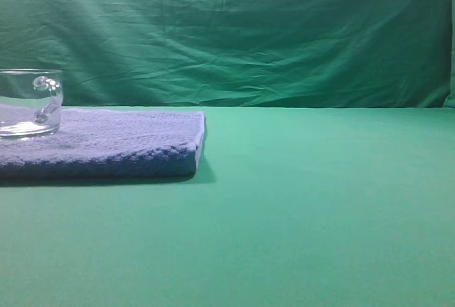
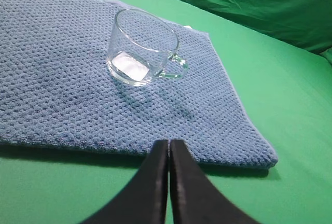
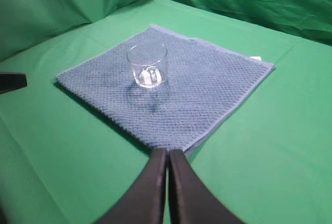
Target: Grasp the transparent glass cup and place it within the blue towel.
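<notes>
The transparent glass cup (image 2: 143,47) is standing upright on the blue towel (image 2: 62,89), well inside its edges, with its small curled handle (image 2: 175,67) pointing toward the towel's right-hand corner in the left wrist view. Nothing is touching it, and it is looking empty. In the right wrist view the cup (image 3: 148,64) is sitting near the middle of the towel (image 3: 207,94), so by my judgement the placing is already done.

The left gripper (image 2: 169,149) is hanging just off the towel's near edge, its two dark fingers pressed together and holding nothing. The right gripper (image 3: 168,156) is hovering over the towel's near corner, likewise clenched flat and empty. A dark part (image 3: 11,81) is showing at the left edge of the right wrist view; what it is I cannot tell.

The risks from here are small but real. The towel is thick and nubby, so the cup's base is resting on a soft footing; any tug at the cloth would be rocking it. Either gripper dragging low across the near edge or corner could catch the terry and pull the towel over the green tabletop (image 1: 320,214), tipping the glass. In the exterior high view the cup (image 1: 30,104) is sitting at the frame's left border, partly cut off, so a slide further left would be going unseen there.
</notes>
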Motion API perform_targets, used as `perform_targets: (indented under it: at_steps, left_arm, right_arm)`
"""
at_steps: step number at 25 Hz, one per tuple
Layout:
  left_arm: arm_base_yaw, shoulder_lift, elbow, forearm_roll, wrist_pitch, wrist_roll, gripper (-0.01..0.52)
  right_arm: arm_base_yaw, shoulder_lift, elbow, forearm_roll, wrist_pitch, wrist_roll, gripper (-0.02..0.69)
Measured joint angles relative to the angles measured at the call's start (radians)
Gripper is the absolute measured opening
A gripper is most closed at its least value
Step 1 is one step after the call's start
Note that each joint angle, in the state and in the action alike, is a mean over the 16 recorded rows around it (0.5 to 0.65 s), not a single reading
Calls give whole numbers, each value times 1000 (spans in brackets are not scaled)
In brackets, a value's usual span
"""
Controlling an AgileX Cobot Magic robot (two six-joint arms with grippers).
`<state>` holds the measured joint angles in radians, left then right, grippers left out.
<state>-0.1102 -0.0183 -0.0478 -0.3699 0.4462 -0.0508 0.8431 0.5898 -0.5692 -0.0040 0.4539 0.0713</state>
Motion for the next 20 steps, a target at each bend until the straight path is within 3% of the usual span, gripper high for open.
perform_targets:
  at_steps: [10, 20]
  left_arm:
    - [0, 0, 0, 0, 0, 0, 0]
    - [0, 0, 0, 0, 0, 0, 0]
  right_arm:
    - [-69, -67, 38, -53, 50, 44, 0]
    - [-342, -299, 214, -79, 43, 65, 0]
